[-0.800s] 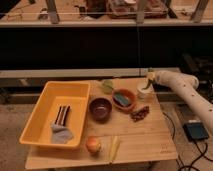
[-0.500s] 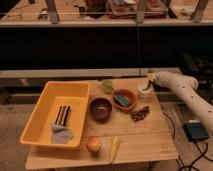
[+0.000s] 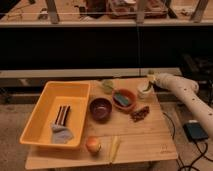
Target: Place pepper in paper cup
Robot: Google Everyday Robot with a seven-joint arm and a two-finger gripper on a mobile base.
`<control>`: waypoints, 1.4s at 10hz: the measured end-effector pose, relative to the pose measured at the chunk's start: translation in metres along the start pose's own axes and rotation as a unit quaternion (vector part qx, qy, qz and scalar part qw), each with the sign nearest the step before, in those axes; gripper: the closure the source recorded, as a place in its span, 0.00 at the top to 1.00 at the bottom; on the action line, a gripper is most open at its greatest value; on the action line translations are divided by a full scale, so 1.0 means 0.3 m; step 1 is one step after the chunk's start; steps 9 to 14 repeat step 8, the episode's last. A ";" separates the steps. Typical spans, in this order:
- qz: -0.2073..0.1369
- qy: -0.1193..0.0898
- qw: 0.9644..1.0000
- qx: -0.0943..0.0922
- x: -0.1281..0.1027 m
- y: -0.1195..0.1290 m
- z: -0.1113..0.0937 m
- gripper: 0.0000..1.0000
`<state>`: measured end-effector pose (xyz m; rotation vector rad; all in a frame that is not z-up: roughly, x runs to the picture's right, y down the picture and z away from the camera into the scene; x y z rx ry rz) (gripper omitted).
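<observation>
The paper cup (image 3: 143,93) stands upright near the back right corner of the wooden table (image 3: 150,142). My gripper (image 3: 149,81), at the end of the white arm (image 3: 182,92) reaching in from the right, hangs right over the cup's mouth. A small greenish thing, likely the pepper (image 3: 147,87), shows at the cup's rim under the gripper. I cannot tell whether it is held or lies in the cup.
A yellow tray (image 3: 46,107) with a dark bar and a cloth fills the left. A dark bowl (image 3: 100,108), an orange bowl (image 3: 125,100), red bits (image 3: 140,113), a pale green lump (image 3: 107,85), a round fruit (image 3: 93,145) and a yellow stick (image 3: 115,147) lie around.
The gripper has opened partway over the paper cup. Nothing else on the table has moved.
</observation>
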<state>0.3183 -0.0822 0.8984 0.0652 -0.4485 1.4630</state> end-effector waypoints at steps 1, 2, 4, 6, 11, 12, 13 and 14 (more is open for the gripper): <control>0.002 -0.001 1.000 -0.005 -0.008 0.005 -0.003 0.68; 0.003 0.000 1.000 -0.010 -0.006 0.011 -0.001 0.77; 0.006 0.001 1.000 -0.018 -0.012 0.022 -0.002 0.80; 0.008 0.001 1.000 -0.028 -0.018 0.029 -0.008 0.80; 0.009 0.001 0.999 -0.035 -0.022 0.035 -0.014 0.80; 0.009 0.001 0.999 -0.035 -0.022 0.035 -0.014 0.80; 0.009 0.001 0.999 -0.035 -0.022 0.035 -0.014 0.80; 0.009 0.001 0.999 -0.035 -0.022 0.035 -0.014 0.80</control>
